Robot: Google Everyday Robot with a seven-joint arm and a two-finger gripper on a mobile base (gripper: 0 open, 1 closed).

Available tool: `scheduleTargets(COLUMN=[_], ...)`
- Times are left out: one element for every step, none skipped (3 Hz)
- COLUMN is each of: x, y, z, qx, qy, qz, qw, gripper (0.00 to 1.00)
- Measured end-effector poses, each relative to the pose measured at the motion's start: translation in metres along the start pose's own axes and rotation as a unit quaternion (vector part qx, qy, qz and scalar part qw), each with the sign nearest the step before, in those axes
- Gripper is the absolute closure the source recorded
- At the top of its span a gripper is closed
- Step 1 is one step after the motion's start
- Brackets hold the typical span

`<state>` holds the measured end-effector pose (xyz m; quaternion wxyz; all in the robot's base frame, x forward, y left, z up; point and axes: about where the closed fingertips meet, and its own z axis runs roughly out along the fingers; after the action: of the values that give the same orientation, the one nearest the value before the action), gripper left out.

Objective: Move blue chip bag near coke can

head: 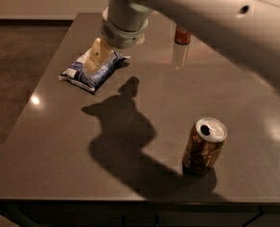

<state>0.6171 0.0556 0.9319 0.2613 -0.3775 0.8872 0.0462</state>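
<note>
1. Gripper (95, 56): upper left of frame, directly over the blue chip bag (77, 75), overlapping its middle in view. Contact w/ bag not confirmed. Jaws: apart.
2. Blue chip bag: lying flat on desk (45, 164), upper left, long axis angled toward upper right. Not lifted.
3. Coke can (182, 35): upper centre, upright, top hidden behind the arm (201, 13). Well apart from bag, to its right in frame.
4. Gold-brown can (204, 148): lower right, upright, opened top. Not the target; well apart from both.
5. Step in hand (judgement): approach/grasp of bag. Transfer not begun.
6. Next move calls for: jaws closing across the bag's width w/ a firm hold on crinkly film, a lift off the desk, then travel right toward the red can.
7. Caution: set down just beside the can w/o knocking it; slim can tips easily.
</note>
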Motion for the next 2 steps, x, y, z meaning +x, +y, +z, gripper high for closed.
scheduleTargets(x=[-0.012, -0.025], y=[0.008, 0.02], z=[0.032, 0.055], qx=[0.001, -0.009], qy=[0.029, 0.043], qz=[0.024, 0.041], qw=[0.9993, 0.9982], gripper=[0.0, 0.0])
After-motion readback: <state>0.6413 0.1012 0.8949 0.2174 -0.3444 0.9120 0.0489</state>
